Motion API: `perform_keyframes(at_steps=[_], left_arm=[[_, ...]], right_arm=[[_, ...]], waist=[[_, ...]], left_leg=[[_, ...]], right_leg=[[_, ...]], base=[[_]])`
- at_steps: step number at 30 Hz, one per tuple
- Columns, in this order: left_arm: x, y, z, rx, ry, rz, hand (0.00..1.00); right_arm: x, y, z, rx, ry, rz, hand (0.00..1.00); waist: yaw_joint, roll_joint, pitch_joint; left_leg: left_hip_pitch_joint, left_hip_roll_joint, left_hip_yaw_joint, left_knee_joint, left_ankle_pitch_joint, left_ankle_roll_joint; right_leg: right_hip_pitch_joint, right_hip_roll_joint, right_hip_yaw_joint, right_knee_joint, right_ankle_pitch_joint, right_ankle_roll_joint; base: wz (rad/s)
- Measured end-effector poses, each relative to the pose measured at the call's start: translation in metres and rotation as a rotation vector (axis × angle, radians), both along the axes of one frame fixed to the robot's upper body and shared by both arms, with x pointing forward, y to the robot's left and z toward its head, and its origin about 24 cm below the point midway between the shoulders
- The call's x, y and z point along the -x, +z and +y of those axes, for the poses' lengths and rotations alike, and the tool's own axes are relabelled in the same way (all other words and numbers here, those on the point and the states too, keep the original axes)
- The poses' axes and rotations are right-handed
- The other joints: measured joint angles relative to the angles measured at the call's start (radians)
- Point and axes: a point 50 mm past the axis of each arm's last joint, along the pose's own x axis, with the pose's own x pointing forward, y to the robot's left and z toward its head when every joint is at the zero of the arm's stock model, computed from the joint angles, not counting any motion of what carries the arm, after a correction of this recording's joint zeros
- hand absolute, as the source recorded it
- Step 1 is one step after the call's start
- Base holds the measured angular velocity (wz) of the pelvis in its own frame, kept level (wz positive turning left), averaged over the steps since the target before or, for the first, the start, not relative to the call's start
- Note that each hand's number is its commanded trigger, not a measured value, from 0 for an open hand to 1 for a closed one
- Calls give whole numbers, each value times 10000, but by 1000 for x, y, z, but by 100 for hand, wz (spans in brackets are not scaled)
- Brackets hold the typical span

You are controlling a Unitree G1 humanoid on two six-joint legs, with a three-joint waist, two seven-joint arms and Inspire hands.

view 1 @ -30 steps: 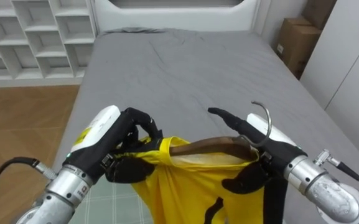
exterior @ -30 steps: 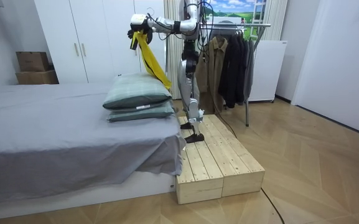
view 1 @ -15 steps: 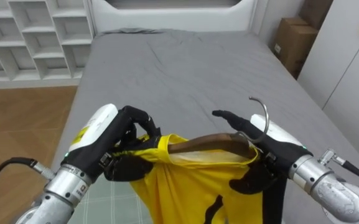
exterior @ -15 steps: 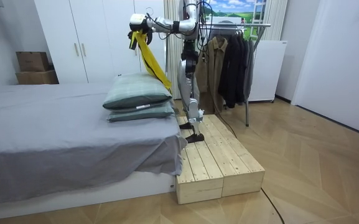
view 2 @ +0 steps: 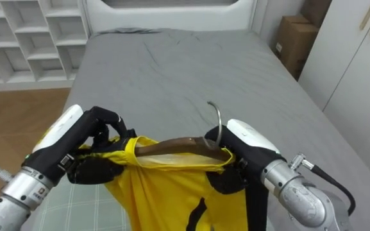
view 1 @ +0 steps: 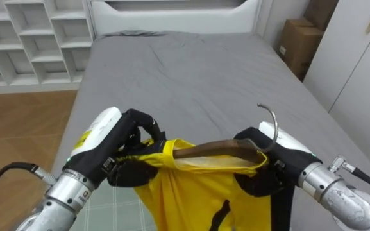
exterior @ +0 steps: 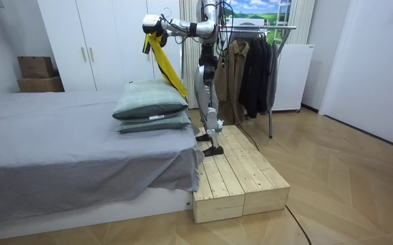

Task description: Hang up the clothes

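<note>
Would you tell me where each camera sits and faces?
Left eye view: robot's head, looking down over grey bed; left hand grips and right hand closes on yellow shirt on brown wooden hanger.
Right eye view: same scene, slightly rightward.
Room view: across the room, sees the robot on the wooden platform, same shirt.

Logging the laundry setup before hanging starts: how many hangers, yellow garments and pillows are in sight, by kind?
wooden hanger: 1
yellow garment: 1
pillows: 2, upper and lower
Total: 4
</note>
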Motion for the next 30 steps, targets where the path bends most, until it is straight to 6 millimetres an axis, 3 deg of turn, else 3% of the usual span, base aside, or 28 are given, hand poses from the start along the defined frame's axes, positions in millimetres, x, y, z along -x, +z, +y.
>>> perform_keyframes(at_steps=[30], left_arm=[[-1,2,0,120,71,-115,100]], right_arm=[[0,0,0,-23,43,53,100]], waist=[[158,51,-13]], left_leg=[[19,4,-38,27,-1,-1]], right_leg=[[46,4,-18,-2,2,-2]], base=[[0]])
